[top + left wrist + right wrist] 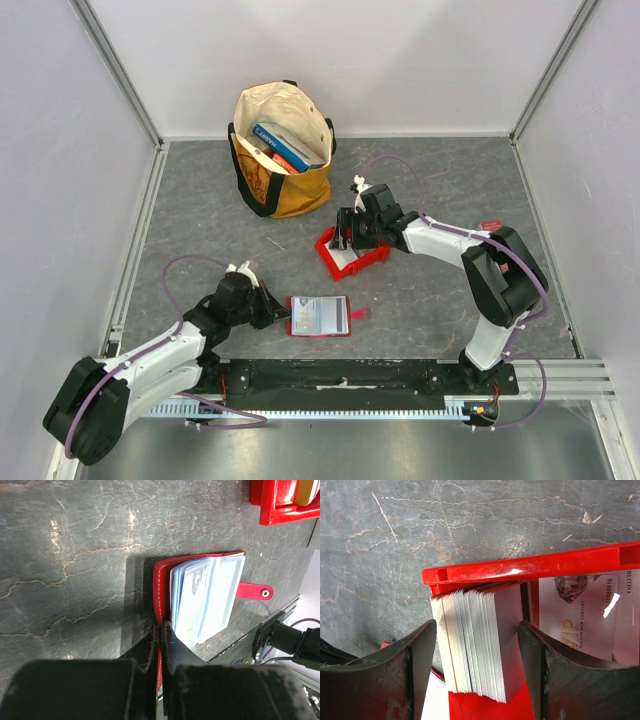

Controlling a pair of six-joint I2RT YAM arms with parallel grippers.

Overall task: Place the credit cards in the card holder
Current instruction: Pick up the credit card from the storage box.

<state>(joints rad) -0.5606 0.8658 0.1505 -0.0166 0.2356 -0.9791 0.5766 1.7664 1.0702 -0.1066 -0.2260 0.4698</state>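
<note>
Closes in on three sides with plain pale walls (pixel 350 60), meets them along aluminium rails (pixel 135 235), spreads below as a dark grey tabletop (pixel 200 220) veined like stone, catches soft white glare in patches, ends nearest in a ribbed metal strip (pixel 400 412)

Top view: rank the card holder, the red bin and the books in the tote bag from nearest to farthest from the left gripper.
From the left gripper:
1. card holder: lies open right against the gripper, on its right at the near edge.
2. red bin: mid-table, up and to the right.
3. books: inside the tote bag at the back of the table.
</note>
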